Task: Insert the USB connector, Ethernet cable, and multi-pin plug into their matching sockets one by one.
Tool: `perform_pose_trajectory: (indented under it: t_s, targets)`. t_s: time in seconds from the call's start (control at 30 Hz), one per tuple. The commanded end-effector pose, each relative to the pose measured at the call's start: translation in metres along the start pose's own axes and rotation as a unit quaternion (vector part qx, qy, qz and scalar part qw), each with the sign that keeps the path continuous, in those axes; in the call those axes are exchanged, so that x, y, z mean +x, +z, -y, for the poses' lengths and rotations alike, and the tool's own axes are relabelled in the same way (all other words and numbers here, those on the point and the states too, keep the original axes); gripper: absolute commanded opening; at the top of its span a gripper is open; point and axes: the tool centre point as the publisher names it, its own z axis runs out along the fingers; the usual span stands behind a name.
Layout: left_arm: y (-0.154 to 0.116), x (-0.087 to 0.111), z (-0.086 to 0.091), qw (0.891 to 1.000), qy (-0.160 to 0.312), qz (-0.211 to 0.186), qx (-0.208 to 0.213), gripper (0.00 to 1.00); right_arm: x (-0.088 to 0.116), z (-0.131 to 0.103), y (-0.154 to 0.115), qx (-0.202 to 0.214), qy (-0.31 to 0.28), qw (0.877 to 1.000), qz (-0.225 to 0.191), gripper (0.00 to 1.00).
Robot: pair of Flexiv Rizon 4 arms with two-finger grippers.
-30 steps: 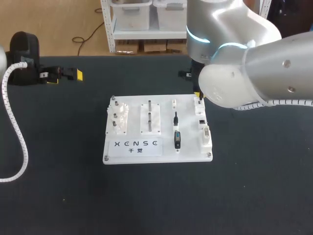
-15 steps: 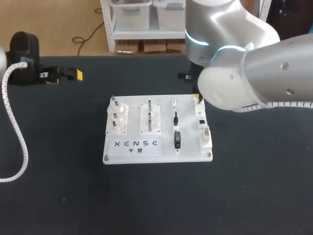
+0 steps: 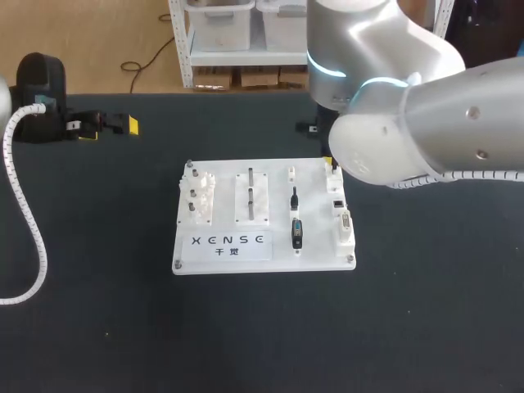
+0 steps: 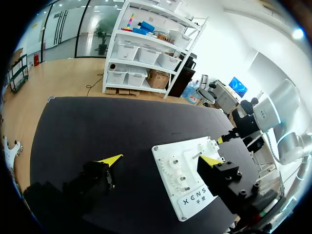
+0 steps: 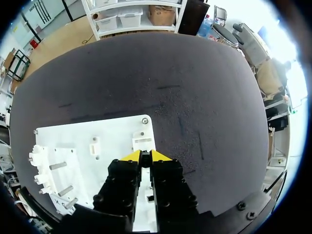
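USB connector (image 3: 296, 233) is lying on the white socket board (image 3: 225, 188), right of its centre. Right gripper (image 5: 146, 155) is hovering over the board's far right corner, fingers pressing together on a thin dark connector (image 5: 145, 159). Left gripper (image 4: 162, 159) is holding its fingers wide apart, well left of the board.

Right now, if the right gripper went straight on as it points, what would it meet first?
Probably the small white socket block on the white board, near its corner, directly ahead of the right gripper. Depth is unclear, so it may be touching it.
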Motion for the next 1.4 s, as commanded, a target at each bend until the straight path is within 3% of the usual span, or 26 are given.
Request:
perform_pose_trajectory:
  t_s: [0.03,0.5,1.4]
  targets:
    - [0.0,0.0,0.0,1.0,0.0,0.0,0.0,1.0,0.0016,-0.0033,0.0058,0.001,-0.001,1.0,0.002,0.0]
    - [0.0,0.0,0.0,1.0,0.0,0.0,0.0,1.0,-0.0009,0.0,0.0111,0.007,-0.001,1.0,0.006,0.0]
    - [0.0,0.0,0.0,1.0,0.0,0.0,0.0,1.0,0.0017,0.0009,0.008,-0.022,-0.039,0.999,0.004,0.0]
